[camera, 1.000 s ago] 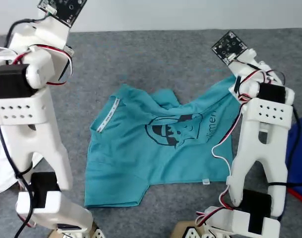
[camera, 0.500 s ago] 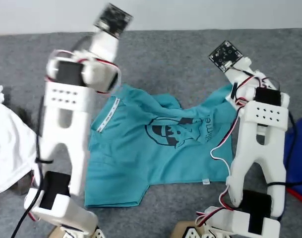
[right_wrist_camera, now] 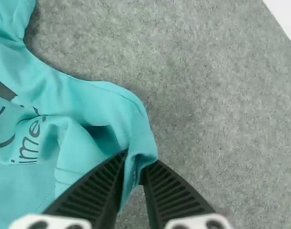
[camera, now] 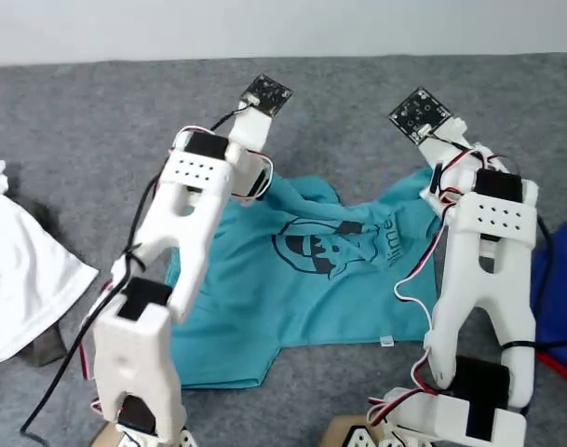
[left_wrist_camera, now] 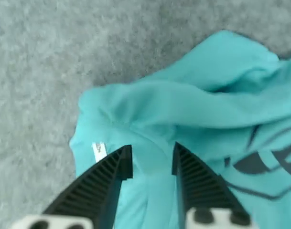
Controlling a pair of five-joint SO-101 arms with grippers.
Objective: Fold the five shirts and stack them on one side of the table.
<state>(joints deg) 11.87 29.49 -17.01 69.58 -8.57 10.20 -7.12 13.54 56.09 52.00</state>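
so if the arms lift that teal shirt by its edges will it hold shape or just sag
Probably floppy: the teal shirt lies in soft folds, so it would likely sag between grip points. It looks thin and light, bunching where the right gripper pinches its edge. Pushed, it may crumple.

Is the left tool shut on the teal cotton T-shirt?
No, the left tool is open over the teal cotton T-shirt, fabric showing between its fingers.
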